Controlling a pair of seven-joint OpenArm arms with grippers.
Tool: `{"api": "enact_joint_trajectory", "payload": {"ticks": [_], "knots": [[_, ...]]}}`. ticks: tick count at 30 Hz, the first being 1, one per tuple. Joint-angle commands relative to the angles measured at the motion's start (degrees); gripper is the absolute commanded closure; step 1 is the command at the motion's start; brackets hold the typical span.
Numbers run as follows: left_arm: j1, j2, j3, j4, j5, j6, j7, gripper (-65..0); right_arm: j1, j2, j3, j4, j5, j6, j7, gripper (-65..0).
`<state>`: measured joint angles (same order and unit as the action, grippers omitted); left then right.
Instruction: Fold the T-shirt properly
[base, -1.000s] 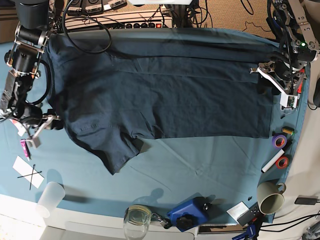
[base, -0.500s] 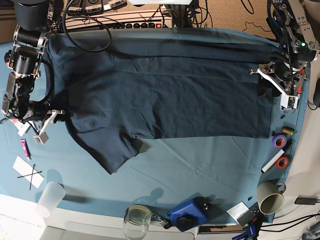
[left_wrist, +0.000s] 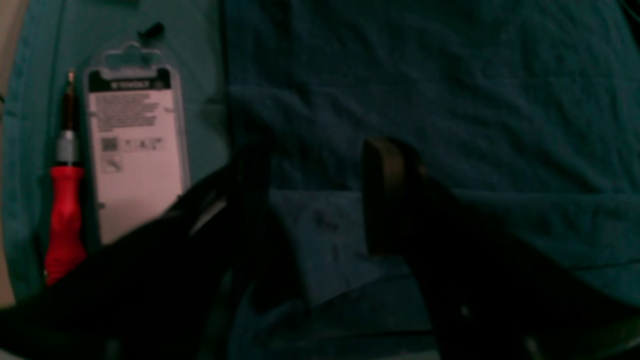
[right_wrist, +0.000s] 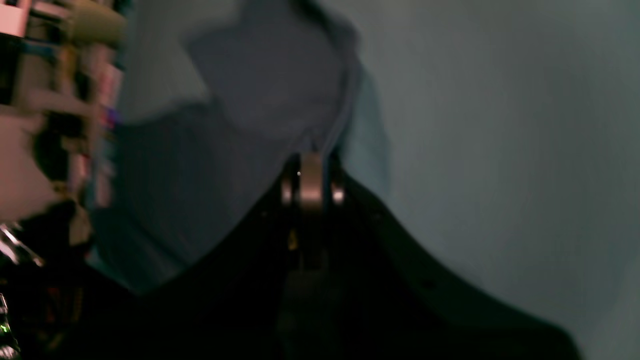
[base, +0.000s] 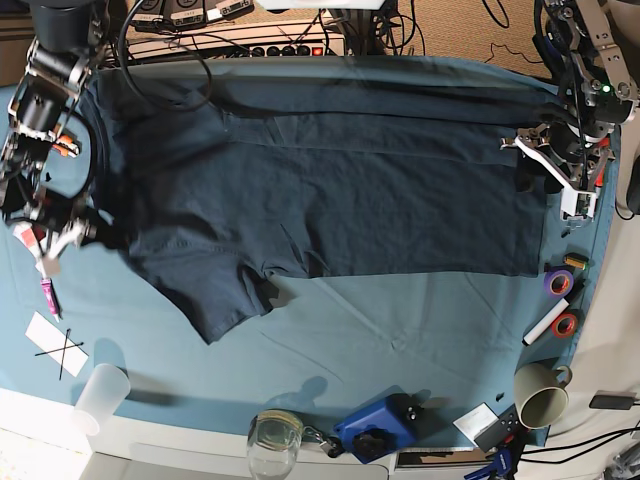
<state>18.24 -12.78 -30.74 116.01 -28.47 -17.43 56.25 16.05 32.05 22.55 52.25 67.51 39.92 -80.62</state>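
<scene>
The dark navy T-shirt (base: 340, 195) lies spread across the teal table cloth (base: 400, 320), with one sleeve (base: 220, 305) pointing toward the front. At the shirt's left edge, my right gripper (base: 55, 245) is shut. In the right wrist view its fingers (right_wrist: 311, 180) are pressed together with a fold of the T-shirt (right_wrist: 270, 90) pinched at their tips. My left gripper (base: 547, 165) stands open over the shirt's right end. In the left wrist view its two fingers (left_wrist: 385, 190) straddle a paler patch of the T-shirt (left_wrist: 325, 230).
A red screwdriver (left_wrist: 62, 210) and a blister pack (left_wrist: 132, 150) lie beside the left gripper. Tape rolls (base: 557, 282), a mug (base: 540, 395), a blue device (base: 378, 425), a glass (base: 275, 435), a plastic cup (base: 100, 398) and marked paper (base: 57, 345) line the edges. Cables and a power strip (base: 250, 40) run along the back.
My right gripper closed at the shirt's left edge and moved left. The shirt's left side and sleeve shifted left with it. The left arm stayed still.
</scene>
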Motion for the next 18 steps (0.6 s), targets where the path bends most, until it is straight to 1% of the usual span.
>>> {"api": "enact_joint_trajectory", "payload": {"ticks": [1, 5, 9, 12, 16, 17, 18], "knots": [[-0.3, -0.6, -0.2, 0.9, -0.2, 0.0, -1.5, -27.9, 0.0, 1.2, 0.3, 1.6, 1.8, 0.1, 0.6, 0.0], [-0.3, -0.6, -0.2, 0.9, -0.2, 0.0, -1.8, -27.9, -4.7, 1.3, 0.3, 4.1, 3.2, 0.1, 0.6, 0.0], [-0.2, -0.6, -0.2, 0.9, -0.2, 0.0, -1.9, -27.9, -9.3, 1.3, 0.3, 8.4, 8.5, 0.1, 0.6, 0.0], [-0.3, -0.6, -0.2, 0.9, -0.2, 0.0, -1.9, -27.9, -10.0, 1.3, 0.3, 11.2, 10.6, 0.1, 0.6, 0.0], [-0.3, -0.6, -0.2, 0.9, -0.2, 0.0, -1.9, -27.9, -10.0, 1.3, 0.3, 15.0, 10.8, 0.1, 0.6, 0.0], [-0.3, -0.6, -0.2, 0.9, -0.2, 0.0, -1.8, -27.9, -10.0, 1.3, 0.3, 16.1, 10.8, 0.1, 0.6, -4.9], [-0.2, -0.6, -0.2, 0.9, -0.2, 0.0, -1.9, -27.9, -10.0, 1.3, 0.3, 17.2, 10.7, 0.1, 0.6, -11.4]]}}
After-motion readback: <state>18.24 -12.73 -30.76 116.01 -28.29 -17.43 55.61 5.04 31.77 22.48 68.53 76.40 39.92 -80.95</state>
